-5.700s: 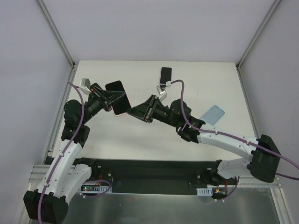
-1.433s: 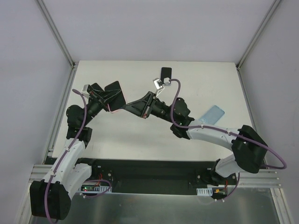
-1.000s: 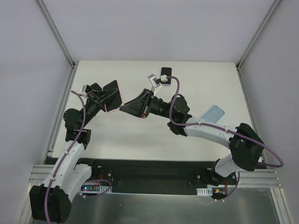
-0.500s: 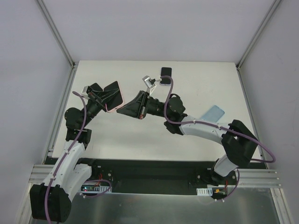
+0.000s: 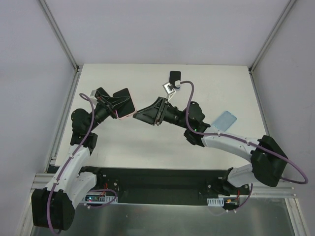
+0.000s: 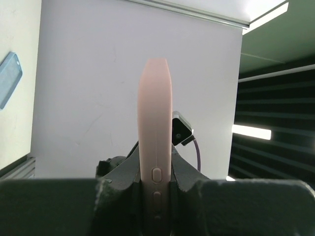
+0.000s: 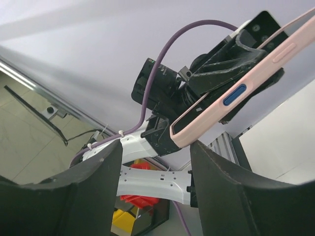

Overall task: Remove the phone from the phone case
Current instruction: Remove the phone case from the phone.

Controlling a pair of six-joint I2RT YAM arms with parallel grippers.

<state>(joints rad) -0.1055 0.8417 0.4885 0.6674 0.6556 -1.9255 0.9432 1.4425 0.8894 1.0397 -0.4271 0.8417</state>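
A phone (image 5: 123, 100) with a dark screen sits in a pink phone case (image 5: 129, 115), held up above the table. My left gripper (image 5: 117, 109) is shut on it; in the left wrist view the pink phone case (image 6: 155, 137) stands edge-on between the jaws, side buttons showing. My right gripper (image 5: 140, 116) is just right of the case's lower corner and open. In the right wrist view the pink phone case (image 7: 246, 83) slants above the spread fingers (image 7: 93, 191), its corner just over the gap, and my right gripper (image 7: 157, 167) holds nothing.
A second dark phone (image 5: 174, 77) lies flat near the table's back edge. A pale blue case (image 5: 224, 120) lies on the right side, with the same blue case (image 6: 9, 78) at the left edge of the left wrist view. White walls enclose the table (image 5: 221, 88).
My right gripper has gone from shut to open and drawn back a little to the right. The left gripper has turned the cased phone slightly, still gripping it.
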